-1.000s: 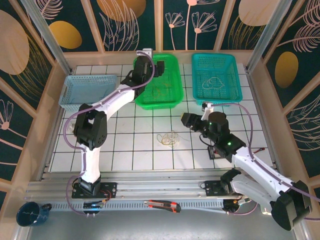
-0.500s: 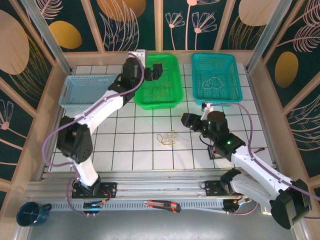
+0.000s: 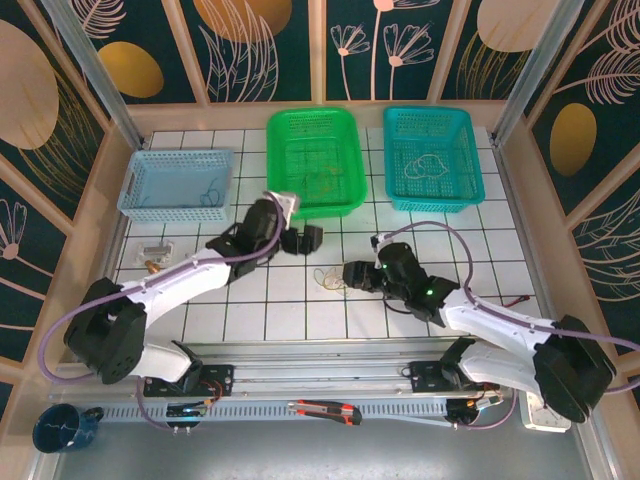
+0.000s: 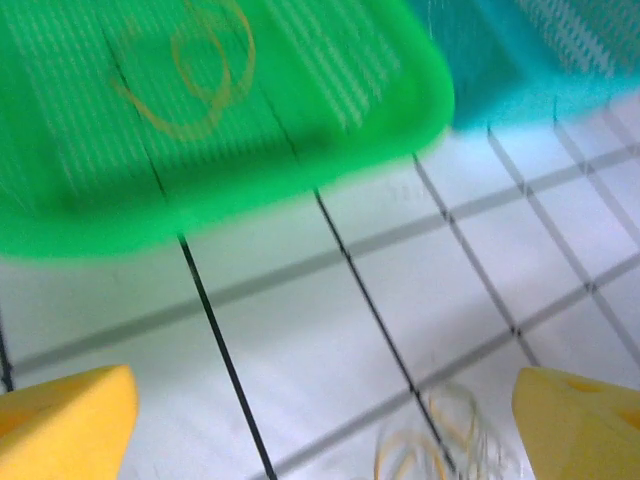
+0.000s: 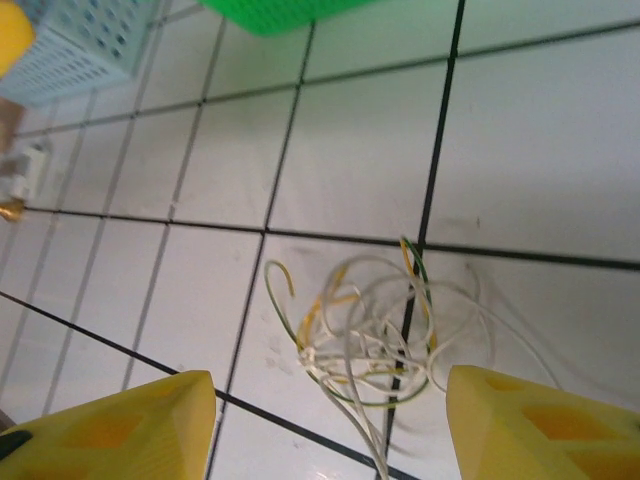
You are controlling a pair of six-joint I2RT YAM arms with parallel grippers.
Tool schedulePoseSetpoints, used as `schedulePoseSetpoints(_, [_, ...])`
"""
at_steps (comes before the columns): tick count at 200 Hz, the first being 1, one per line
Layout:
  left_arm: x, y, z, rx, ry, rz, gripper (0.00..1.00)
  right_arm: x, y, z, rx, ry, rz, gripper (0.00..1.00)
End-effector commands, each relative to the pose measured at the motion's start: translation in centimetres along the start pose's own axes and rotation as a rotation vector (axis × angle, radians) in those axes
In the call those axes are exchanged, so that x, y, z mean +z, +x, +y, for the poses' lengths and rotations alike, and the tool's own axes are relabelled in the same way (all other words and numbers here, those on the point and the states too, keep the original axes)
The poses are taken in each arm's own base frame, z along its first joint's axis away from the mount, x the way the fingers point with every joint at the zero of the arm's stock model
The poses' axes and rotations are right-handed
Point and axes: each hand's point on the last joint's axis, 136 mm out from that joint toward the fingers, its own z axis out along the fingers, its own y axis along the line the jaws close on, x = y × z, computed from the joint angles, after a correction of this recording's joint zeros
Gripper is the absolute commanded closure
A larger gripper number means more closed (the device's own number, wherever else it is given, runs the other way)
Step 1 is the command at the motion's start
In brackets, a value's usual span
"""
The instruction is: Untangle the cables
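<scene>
Cables (image 5: 370, 330): thin, smooth plastic sheathing, slight sheen. Table (image 3: 290, 310): glossy white tiles, dark matt joints. Green basket (image 3: 354, 160) and teal basket (image 3: 476, 170): perforated plastic, semi-glossy. Right gripper (image 5: 330, 420) pads (image 5: 110, 430): yellow, matt plastic

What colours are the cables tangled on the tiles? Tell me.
The cables are whitish and yellowish-green; the right wrist view shows them best.

White-tiled tabletop (image 3: 300, 300), dark floral walls (image 3: 250, 50)

A robot test cell in a lab: white gridded surface (image 3: 300, 310) boxed in by metal posts (image 3: 93, 75) and leaf-printed panels (image 3: 260, 40) (three plastic baskets (image 3: 312, 112) beyond the fingers (image 4: 60, 420)).
</scene>
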Motion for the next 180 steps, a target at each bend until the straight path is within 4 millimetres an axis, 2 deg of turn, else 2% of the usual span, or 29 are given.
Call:
schedulePoseSetpoints(1, [0.5, 4.1, 1.2, 0.048, -0.078, 0.096, 0.09, 0.8, 0.1, -0.9, 0.023, 0.044, -0.036, 0.38])
schedulePoseSetpoints(22, [1.1, 6.2, 1.2, 0.100, -0.113, 0.149, 0.13, 1.5, 0.5, -1.6, 0.033, 0.074, -0.030, 0.38])
schedulePoseSetpoints(82, [3.9, 9.3, -0.1, 0.191, -0.112, 0.257, 0.27, 2.7, 0.8, -1.8, 0.035, 0.084, -0.015, 0.38])
schedulePoseSetpoints(135, [5.1, 9.8, 0.1, 0.207, -0.131, 0.276, 0.40, 3.2, 1.2, -2.1, 0.033, 0.093, -0.002, 0.38])
schedulePoseSetpoints(180, [5.9, 10.0, -0.1, 0.208, -0.127, 0.286, 0.48, 3.3, 1.6, -2.4, 0.039, 0.095, 0.004, 0.38])
